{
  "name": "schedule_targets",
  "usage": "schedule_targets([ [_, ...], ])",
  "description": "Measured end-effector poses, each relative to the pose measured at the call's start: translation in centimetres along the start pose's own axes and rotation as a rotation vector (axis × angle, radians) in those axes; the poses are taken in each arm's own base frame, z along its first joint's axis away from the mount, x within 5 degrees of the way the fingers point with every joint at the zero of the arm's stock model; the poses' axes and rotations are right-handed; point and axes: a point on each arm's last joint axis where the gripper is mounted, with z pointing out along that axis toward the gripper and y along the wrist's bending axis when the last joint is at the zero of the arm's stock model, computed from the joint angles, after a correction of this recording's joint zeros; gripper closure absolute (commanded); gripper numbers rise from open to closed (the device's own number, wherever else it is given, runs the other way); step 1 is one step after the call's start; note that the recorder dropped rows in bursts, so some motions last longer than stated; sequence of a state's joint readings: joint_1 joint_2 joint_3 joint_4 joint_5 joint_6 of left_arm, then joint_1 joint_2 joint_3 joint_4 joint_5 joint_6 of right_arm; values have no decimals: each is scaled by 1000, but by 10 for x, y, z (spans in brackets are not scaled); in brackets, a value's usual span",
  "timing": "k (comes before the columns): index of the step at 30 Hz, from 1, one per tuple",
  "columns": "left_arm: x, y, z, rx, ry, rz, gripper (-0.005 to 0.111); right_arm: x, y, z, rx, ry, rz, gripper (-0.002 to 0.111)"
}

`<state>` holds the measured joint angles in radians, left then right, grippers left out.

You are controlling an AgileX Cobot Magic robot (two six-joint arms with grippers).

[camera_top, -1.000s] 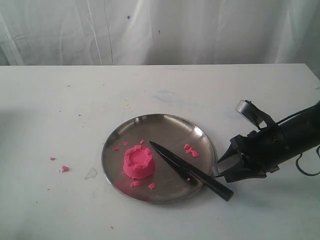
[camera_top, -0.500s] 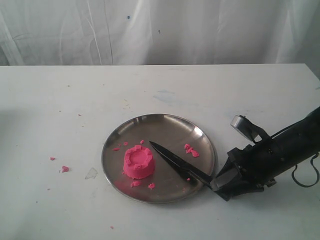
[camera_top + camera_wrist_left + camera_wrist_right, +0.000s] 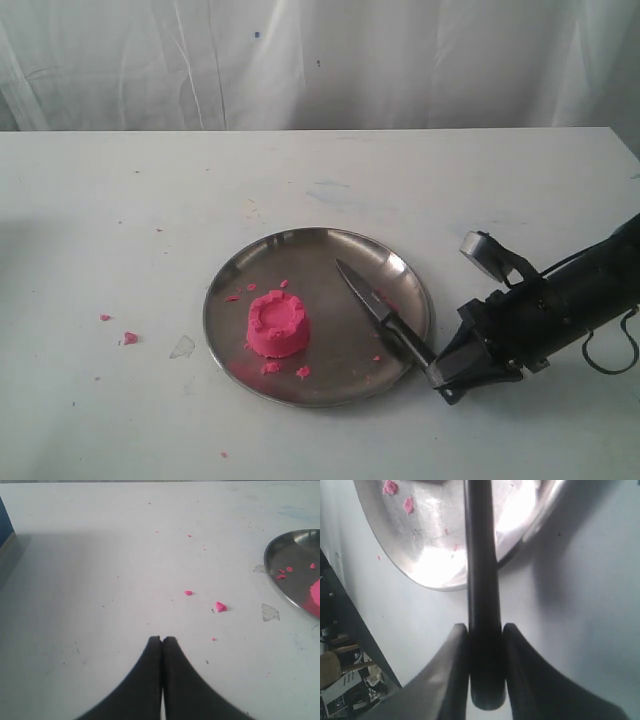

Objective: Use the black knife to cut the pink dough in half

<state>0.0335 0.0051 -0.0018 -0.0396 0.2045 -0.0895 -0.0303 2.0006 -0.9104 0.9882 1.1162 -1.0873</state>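
Observation:
The pink dough (image 3: 277,323), a round lump with a dented top, sits on the left part of the round metal plate (image 3: 300,243). The black knife (image 3: 383,317) points its blade over the plate's right half, away from the dough. Its handle (image 3: 483,630) is clamped between the fingers of my right gripper (image 3: 447,373), just off the plate's right rim. In the right wrist view my right gripper (image 3: 485,630) holds the handle, and the plate (image 3: 435,570) lies beyond. My left gripper (image 3: 161,640) is shut and empty over bare table, left of the plate's rim (image 3: 272,577). An edge of the dough (image 3: 316,594) shows there.
Small pink crumbs (image 3: 130,338) lie on the white table left of the plate, and more (image 3: 270,368) lie on the plate in front of the dough. A white curtain (image 3: 320,60) hangs behind the table's far edge. A blue object (image 3: 5,527) stands at the left wrist view's edge.
My right gripper moved in onto the knife's handle and shut on it. The knife has since swung, its tip moving away from the dough toward the plate's right side.

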Motion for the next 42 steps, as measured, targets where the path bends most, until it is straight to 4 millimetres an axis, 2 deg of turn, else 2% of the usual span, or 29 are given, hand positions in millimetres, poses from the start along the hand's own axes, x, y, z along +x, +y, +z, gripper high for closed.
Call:
schedule_targets([
  [11, 0, 0, 0, 0, 0, 0, 107, -14, 7, -9, -21, -18, -63, 108],
  [15, 0, 0, 0, 0, 0, 0, 107, -19, 19, -19, -18, -69, -93, 108],
  [20, 0, 0, 0, 0, 0, 0, 107, -24, 45, -37, -43, -162, -139, 108],
  [24, 0, 0, 0, 0, 0, 0, 107, -27, 76, -48, -58, -234, -208, 108],
  [30, 0, 0, 0, 0, 0, 0, 107, -17, 138, -56, -61, -269, -396, 108],
  [33, 0, 0, 0, 0, 0, 0, 107, -2, 176, -62, -62, -287, -523, 108],
  [37, 0, 0, 0, 0, 0, 0, 107, 29, 223, -82, -19, -338, -713, 108],
  [42, -1, 0, 0, 0, -6, 0, 107, 61, 249, -105, 133, -414, -876, 108],
])
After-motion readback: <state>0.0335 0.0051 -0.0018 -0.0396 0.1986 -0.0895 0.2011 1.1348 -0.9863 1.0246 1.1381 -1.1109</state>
